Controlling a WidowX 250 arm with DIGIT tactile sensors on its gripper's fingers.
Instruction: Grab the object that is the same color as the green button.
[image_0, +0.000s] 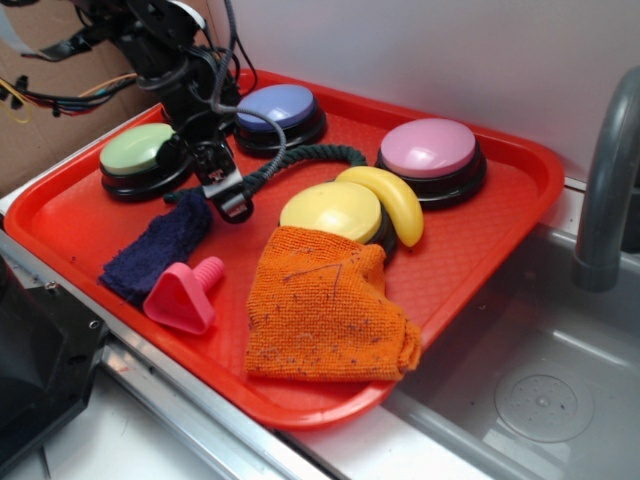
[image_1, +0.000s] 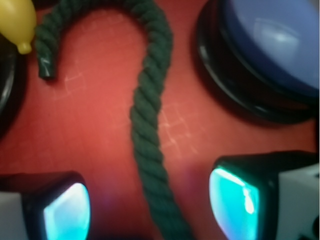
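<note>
A red tray (image_0: 480, 260) fills most of the scene, set beside a grey sink (image_0: 540, 380). On its near side lies a crumpled orange cloth (image_0: 325, 305), with a dark blue fuzzy cloth (image_0: 160, 245) to its left. 4 domed push buttons sit on the tray: the pale green button (image_0: 140, 152) at the far left, a blue button (image_0: 278, 110) behind, a pink button (image_0: 430, 150) to the right and a yellow button (image_0: 330, 210) in the middle. A yellow toy banana (image_0: 390, 200) rests against the yellow button, and a pink plastic piece (image_0: 183, 293) lies near the front edge.

The rope (image_1: 147, 115), dark green and twisted, matches the green button in colour. It runs from just beside the blue cloth, between the blue and yellow buttons, then hooks round near the banana tip.

The gripper (image_0: 228, 195) hangs over the rope's straight stretch. In the wrist view the jaws stand wide apart with the rope running up between the 2 pads (image_1: 235, 200), holding nothing.

The rope looks light, soft and limp, so it should squash a little under the pads and sag at both ends when lifted. Its twisted surface ought to give good friction. The straight middle run directly below looks the best place to pinch, clear of both buttons and the banana.
</note>
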